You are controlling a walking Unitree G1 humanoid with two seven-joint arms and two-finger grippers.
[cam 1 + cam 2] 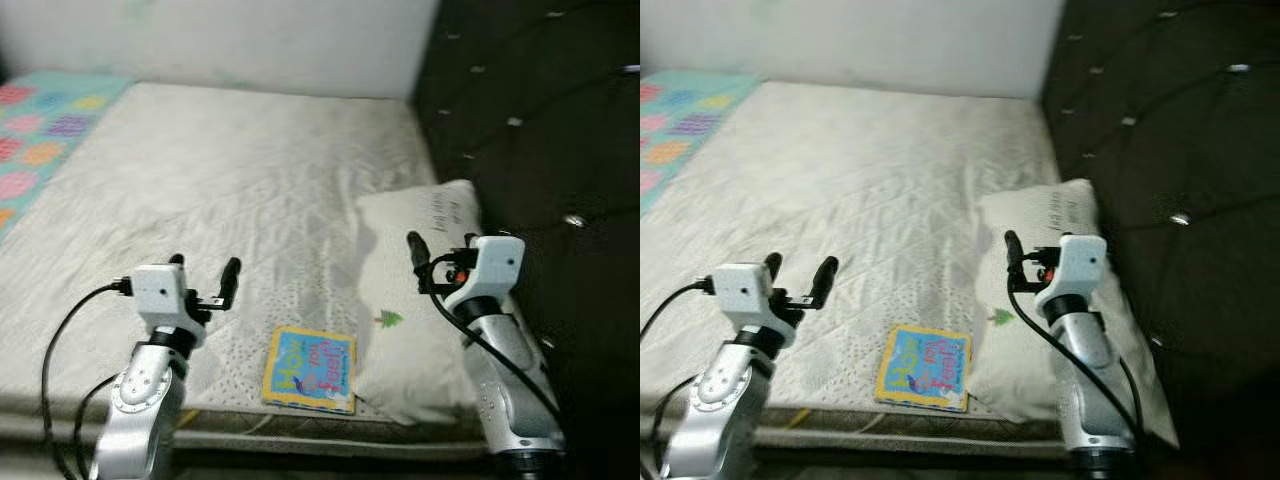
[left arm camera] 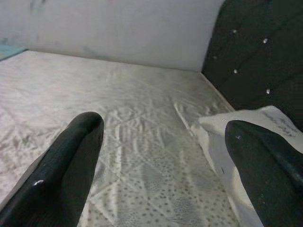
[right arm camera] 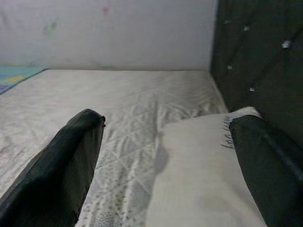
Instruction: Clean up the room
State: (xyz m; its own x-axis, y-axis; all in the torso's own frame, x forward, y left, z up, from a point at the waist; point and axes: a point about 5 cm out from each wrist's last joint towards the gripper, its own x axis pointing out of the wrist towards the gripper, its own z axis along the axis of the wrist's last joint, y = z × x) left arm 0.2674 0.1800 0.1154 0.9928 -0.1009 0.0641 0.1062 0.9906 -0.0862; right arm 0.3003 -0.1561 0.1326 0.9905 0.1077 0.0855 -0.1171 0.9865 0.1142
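Book (image 1: 310,368), bright and square, flat on the mattress (image 1: 230,190) at its near edge, just beside the white pillow (image 1: 420,300). Pillow against the dark tufted headboard (image 1: 540,130). Right gripper (image 1: 440,255) above the pillow, fingers spread, holding nothing. Left gripper (image 1: 203,272) above bare mattress, on the book's far side from the pillow, fingers likewise spread and empty. Patterned blanket (image 1: 40,130) at the mattress's far corner, well apart from the book

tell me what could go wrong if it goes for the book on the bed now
The book lies flat at the mattress edge, so a push from the open left gripper could slide it off. One side touches the pillow, which may snag it. The open right gripper hovers over the pillow and might drag it along.
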